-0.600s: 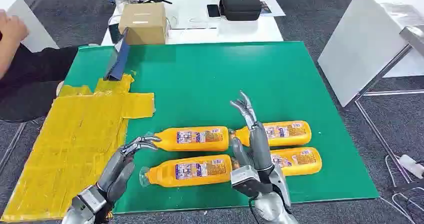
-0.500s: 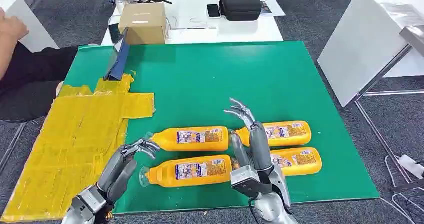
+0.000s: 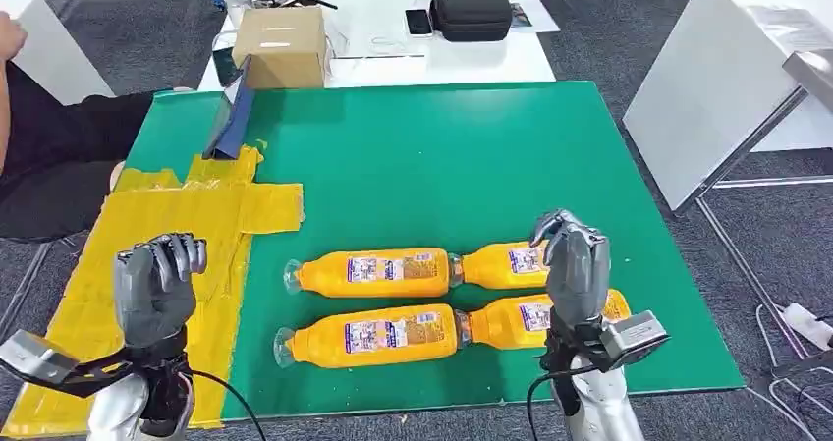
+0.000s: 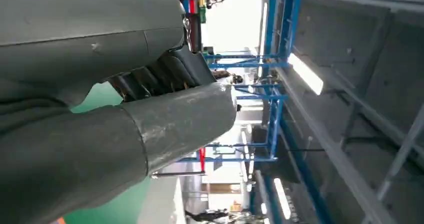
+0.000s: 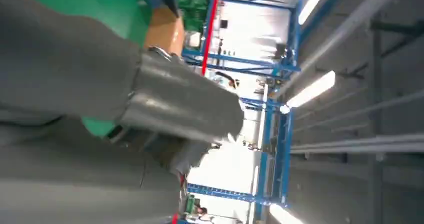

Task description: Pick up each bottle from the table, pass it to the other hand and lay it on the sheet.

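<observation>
Several orange bottles lie on their sides in two rows on the green mat point(image 3: 442, 156): the near left one point(image 3: 373, 335), the far left one point(image 3: 368, 272), and two to the right point(image 3: 503, 264) point(image 3: 511, 318). None of them is held. My left hand point(image 3: 157, 284) is raised upright over the yellow sheet point(image 3: 147, 235), left of the bottles, fingers curled in on nothing; the left wrist view shows the left hand point(image 4: 125, 99) close up. My right hand point(image 3: 572, 262) stands upright in front of the two right bottles, fingers curled and holding nothing, and hides part of them. The right wrist view shows the right hand point(image 5: 150, 104) close up.
A blue flat object point(image 3: 231, 117) leans at the mat's far left corner. Behind the mat a white table carries a cardboard box point(image 3: 282, 43) and a black case point(image 3: 472, 4). Another white table point(image 3: 727, 68) stands to the right. A person point(image 3: 49, 137) sits at the left.
Both hands have lifted from beside the bottles and turned upright with fingers curling in. The left hand moved left over the sheet, the right hand moved right. The bottles stayed put.
</observation>
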`<action>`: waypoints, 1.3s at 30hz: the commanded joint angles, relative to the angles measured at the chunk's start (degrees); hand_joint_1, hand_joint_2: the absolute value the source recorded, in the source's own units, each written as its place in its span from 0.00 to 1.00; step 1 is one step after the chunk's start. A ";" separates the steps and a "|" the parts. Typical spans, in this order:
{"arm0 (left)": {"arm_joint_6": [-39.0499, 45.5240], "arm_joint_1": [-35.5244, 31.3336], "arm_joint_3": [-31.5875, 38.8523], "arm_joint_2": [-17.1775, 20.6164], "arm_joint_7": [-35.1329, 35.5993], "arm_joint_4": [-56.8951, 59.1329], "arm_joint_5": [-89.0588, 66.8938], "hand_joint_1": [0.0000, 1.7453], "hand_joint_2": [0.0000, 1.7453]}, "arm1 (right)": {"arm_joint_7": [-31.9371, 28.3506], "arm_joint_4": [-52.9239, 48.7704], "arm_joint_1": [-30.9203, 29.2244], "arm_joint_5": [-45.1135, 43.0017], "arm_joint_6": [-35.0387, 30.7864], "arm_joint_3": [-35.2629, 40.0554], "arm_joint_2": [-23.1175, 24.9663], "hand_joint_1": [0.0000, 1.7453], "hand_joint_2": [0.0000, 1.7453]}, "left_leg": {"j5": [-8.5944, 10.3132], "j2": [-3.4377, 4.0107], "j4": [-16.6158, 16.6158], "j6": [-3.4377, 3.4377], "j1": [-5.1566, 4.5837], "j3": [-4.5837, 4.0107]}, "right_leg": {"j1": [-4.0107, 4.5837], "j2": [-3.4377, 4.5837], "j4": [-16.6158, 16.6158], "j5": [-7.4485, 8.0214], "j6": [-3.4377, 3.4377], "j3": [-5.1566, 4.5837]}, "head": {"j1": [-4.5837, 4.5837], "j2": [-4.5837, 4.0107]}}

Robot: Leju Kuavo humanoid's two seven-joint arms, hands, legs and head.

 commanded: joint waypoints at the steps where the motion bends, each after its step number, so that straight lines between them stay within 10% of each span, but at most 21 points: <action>1: -0.94 -2.50 3.84 -2.25 0.22 4.50 -0.68 1.00 0.00 | -0.10 1.12 -1.36 0.89 0.14 -4.44 0.48 1.00 0.00 | -0.04 -0.07 -0.04 -0.06 0.03 0.14 | 0.02 0.10 -0.01 -0.06 -0.13 0.14 | 0.00 0.00; 2: -0.74 -2.58 3.67 -1.93 0.57 4.76 -1.89 1.00 0.00 | -0.09 1.24 -1.52 0.87 0.17 -4.40 0.56 1.00 0.00 | -0.03 -0.09 -0.02 -0.05 0.04 0.10 | 0.03 0.06 -0.01 -0.06 -0.11 0.11 | 0.00 0.00; 3: -1.10 -2.69 3.41 -1.55 1.20 5.19 -2.07 0.67 0.00 | 0.11 1.40 -1.69 1.10 0.28 -4.14 0.41 1.00 0.00 | -0.01 -0.03 -0.03 -0.04 0.01 0.06 | 0.01 0.08 -0.01 -0.03 -0.08 0.04 | -0.04 0.00; 4: -1.14 -2.71 3.59 -1.63 1.20 5.35 -1.93 0.00 0.00 | 0.52 1.72 -2.00 1.54 0.19 -3.86 0.26 1.00 0.00 | -0.03 -0.04 -0.03 -0.05 0.03 0.13 | 0.03 0.12 0.00 -0.05 -0.12 0.10 | -0.02 0.00; 5: 1.24 -3.09 3.78 -1.64 2.48 5.90 -3.48 0.00 0.00 | 2.26 2.50 -2.35 -0.30 2.62 -3.20 -0.30 0.06 0.00 | -0.02 -0.02 -0.02 -0.05 0.04 0.10 | 0.05 0.14 -0.01 -0.04 -0.11 0.07 | -0.04 0.00; 6: 1.54 -3.42 3.59 -1.23 2.51 6.34 -3.73 0.00 0.00 | 2.97 3.49 -2.90 -0.42 3.42 -2.86 -0.97 0.00 0.00 | -0.04 -0.04 -0.02 -0.06 0.04 0.14 | 0.04 0.16 0.00 -0.06 -0.14 0.12 | -0.02 0.00; 14: 4.65 -0.83 3.94 -0.53 1.85 4.06 -6.48 0.00 0.00 | 8.43 11.33 -5.83 2.75 6.08 0.60 -5.42 0.00 0.00 | -0.03 0.08 -0.05 -0.04 0.07 0.10 | 0.06 0.22 -0.08 0.01 -0.10 0.12 | -0.02 0.00; 15: 4.51 -0.47 3.99 -0.93 1.84 4.37 -6.49 0.00 1.00 | 8.77 11.86 -5.95 5.96 4.90 1.95 -6.29 0.00 1.00 | -0.02 0.09 -0.06 -0.03 0.04 0.09 | 0.03 0.20 -0.06 0.00 -0.09 0.10 | -0.02 0.00; 39: 1.87 -5.83 2.19 -0.48 3.26 12.67 -6.33 0.00 1.00 | 13.43 24.91 -18.82 18.87 6.52 26.51 -7.33 0.00 1.00 | 0.00 0.04 -0.05 -0.05 0.04 0.08 | 0.03 0.13 -0.02 -0.02 -0.09 0.07 | -0.02 0.00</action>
